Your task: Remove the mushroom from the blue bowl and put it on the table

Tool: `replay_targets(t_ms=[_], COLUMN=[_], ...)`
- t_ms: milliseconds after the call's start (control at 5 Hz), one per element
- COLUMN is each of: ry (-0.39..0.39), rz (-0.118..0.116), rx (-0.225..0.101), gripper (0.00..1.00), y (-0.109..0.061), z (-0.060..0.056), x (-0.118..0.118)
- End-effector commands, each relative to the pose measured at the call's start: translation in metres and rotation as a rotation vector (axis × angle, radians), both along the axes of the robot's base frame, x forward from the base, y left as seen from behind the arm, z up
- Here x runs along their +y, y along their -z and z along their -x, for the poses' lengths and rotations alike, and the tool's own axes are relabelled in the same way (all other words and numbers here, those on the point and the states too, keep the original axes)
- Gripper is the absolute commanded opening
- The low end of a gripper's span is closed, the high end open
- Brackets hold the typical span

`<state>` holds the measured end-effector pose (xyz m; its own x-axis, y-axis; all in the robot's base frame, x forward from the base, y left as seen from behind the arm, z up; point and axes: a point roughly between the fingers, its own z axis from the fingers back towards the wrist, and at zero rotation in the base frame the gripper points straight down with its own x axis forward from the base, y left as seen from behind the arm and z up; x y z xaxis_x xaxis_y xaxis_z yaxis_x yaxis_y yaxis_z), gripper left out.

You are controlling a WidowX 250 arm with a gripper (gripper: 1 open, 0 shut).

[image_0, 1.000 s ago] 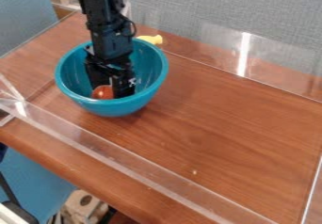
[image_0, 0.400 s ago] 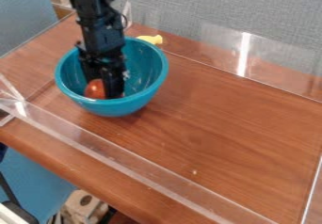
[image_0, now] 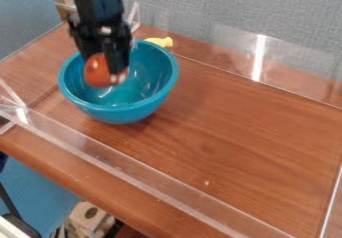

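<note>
Gripper (image_0: 102,68) grips mushroom (image_0: 98,71); above blue bowl (image_0: 150,94)

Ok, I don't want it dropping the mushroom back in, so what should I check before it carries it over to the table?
1. Mushroom held in the claw: ok, it hangs between the fingers.
2. Mushroom lifted out of the bowl: ok, it shows above the bowl floor, near rim level.
3. Clear of the rim for a sideways move: cannot tell from this single view.
4. Open table to set it on: ok, bare wood to the right of the bowl.
5. Yellow object behind the bowl out of the way: ok.
</note>
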<state>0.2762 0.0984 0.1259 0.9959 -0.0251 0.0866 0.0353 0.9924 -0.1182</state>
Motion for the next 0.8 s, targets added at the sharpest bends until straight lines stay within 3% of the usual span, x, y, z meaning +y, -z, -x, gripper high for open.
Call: replay_targets(t_ms=[0, 200, 600], ry=[0.014, 0.056, 0.172], rz=[-0.018, -0.015, -0.015], rx=[-0.095, -0.120, -0.110], gripper=[0.00, 0.00, 0.00], y=[-0.044, -0.058, -0.038], z=[-0.012, -0.020, -0.018], x=[-0.023, -0.058, -0.159])
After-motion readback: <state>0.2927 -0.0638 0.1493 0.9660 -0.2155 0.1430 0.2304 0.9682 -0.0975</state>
